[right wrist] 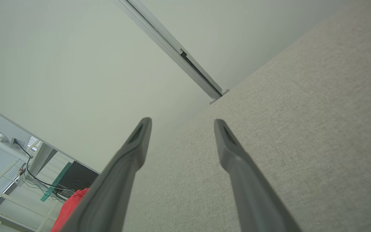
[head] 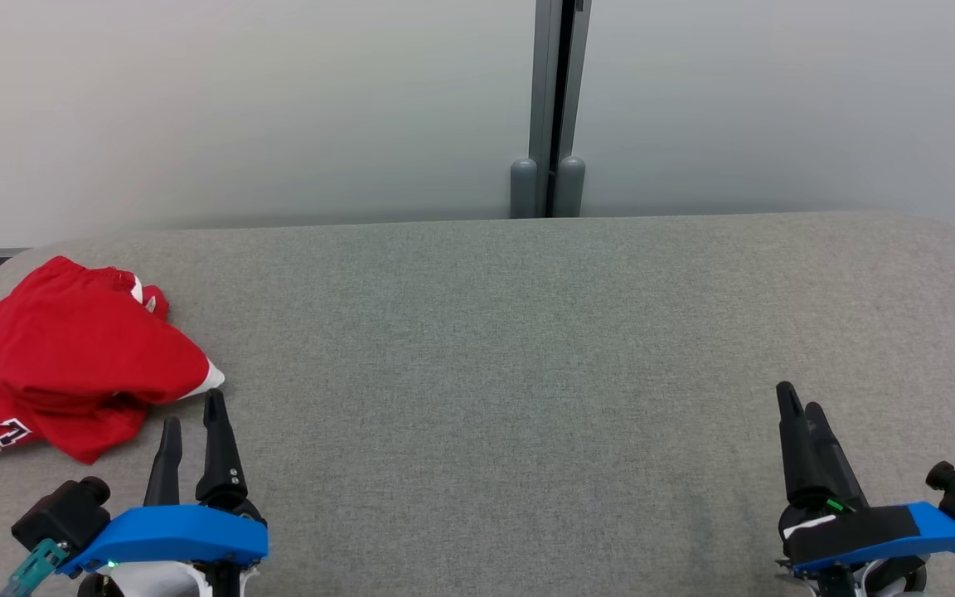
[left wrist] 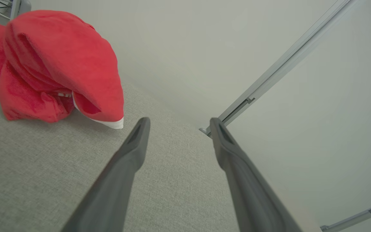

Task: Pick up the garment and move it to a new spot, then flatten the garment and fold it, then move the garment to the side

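At the far left of the grey fabric-covered tabletop [head: 527, 348], a crumpled red cloth garment [head: 71, 356] with white trim and a small dark-and-white mark is lying in a heap near the rounded left corner. Just beside its white-edged tip, the left end effector [head: 193, 407] is pointing up the head view, its two long dark fingers standing apart and gripping nothing. In the left wrist view the garment [left wrist: 60, 61] is sitting up and to the left of the fingertips [left wrist: 142, 125], close by but not touching them.

Behind the tabletop a pale wall [head: 278, 108] is running across, with a grey vertical metal post [head: 556, 108] dividing it near the middle.

At the lower right, well apart from the garment, the right end effector [head: 799, 397] is also staying released, with nothing between its fingers. In the right wrist view its fingers [right wrist: 140, 141] are spreading over the grey tabletop [right wrist: 301, 129], and a scrap of the red garment [right wrist: 71, 206] is peeking in at the lower left.
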Controlling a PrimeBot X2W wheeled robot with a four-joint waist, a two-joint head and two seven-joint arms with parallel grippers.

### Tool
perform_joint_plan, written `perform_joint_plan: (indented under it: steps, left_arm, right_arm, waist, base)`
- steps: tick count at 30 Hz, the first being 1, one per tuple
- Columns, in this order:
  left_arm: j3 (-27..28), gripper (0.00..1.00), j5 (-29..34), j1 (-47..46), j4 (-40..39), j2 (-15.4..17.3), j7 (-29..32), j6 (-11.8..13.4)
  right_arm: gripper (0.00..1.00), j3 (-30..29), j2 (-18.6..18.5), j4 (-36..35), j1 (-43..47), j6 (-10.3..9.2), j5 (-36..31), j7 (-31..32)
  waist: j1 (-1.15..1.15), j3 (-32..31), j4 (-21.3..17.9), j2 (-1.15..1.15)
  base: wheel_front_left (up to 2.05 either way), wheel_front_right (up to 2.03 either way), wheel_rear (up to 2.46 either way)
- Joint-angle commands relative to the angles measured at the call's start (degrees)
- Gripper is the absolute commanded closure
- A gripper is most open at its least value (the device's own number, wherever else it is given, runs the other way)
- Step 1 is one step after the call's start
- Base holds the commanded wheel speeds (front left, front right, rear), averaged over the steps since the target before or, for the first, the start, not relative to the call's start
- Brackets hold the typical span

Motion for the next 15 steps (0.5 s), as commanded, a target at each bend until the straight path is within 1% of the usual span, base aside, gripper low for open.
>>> perform_joint_plan:
  steps: [1,7,15]
  left_arm:
    - [-0.28,0.00,2.98,-1.47,0.00,0.65,-0.69,0.38]
    - [-0.90,0.00,8.10,-1.30,1.03,1.00,-1.67,1.19]
    - [-1.67,0.00,13.47,-1.51,2.30,1.19,-2.90,2.08]
  right_arm:
    - [0.00,0.28,-0.44,-0.37,0.07,0.10,-2.70,-0.71]
    - [0.00,0.88,-0.47,-0.04,0.26,0.10,-7.18,-1.73]
    - [0.00,1.37,-0.51,0.53,0.35,0.12,-13.34,-2.96]
  waist:
    - [0.00,-0.10,0.02,0.00]
    - [0.00,-0.38,0.12,0.00]
    - [0.00,-0.59,0.29,0.00]
  base:
    - [0.00,0.00,0.00]
    - [0.00,0.00,0.00]
    - [0.00,0.00,0.00]
